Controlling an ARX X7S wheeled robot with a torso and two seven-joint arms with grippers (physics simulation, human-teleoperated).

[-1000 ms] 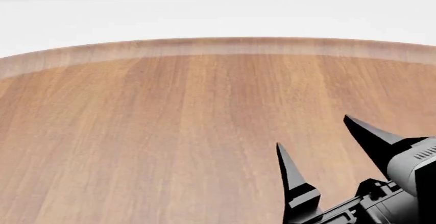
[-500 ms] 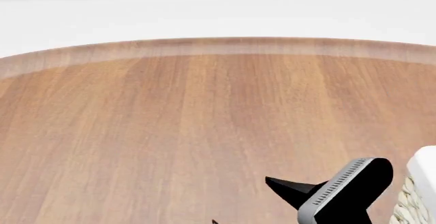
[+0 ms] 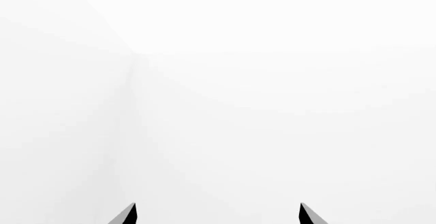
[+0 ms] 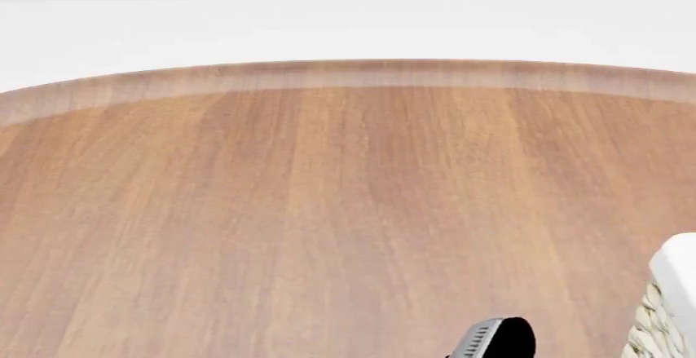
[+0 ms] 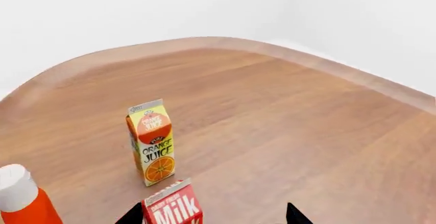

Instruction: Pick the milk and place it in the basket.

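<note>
The milk [image 5: 173,207] is a red carton with white "Milk" lettering, standing upright on the wooden table in the right wrist view. It sits between the fingertips of my right gripper [image 5: 215,215], close to one fingertip [image 5: 136,216] and far from the other. The jaws stand wide apart, so the right gripper is open. A corner of the cream woven basket [image 4: 666,313] with its white liner shows at the head view's lower right edge. My left gripper [image 3: 218,215] is open and faces only blank white. The milk does not show in the head view.
An orange-and-yellow orange juice carton [image 5: 152,141] stands just beyond the milk. An orange bottle with a white cap [image 5: 22,197] is off to one side. The round wooden table [image 4: 326,195] has a curved far edge. A piece of my right arm [image 4: 495,342] pokes into the head view's bottom.
My right arm has dropped toward the head view's lower edge, leaving only a small piece in sight. The basket corner it hid now shows.
</note>
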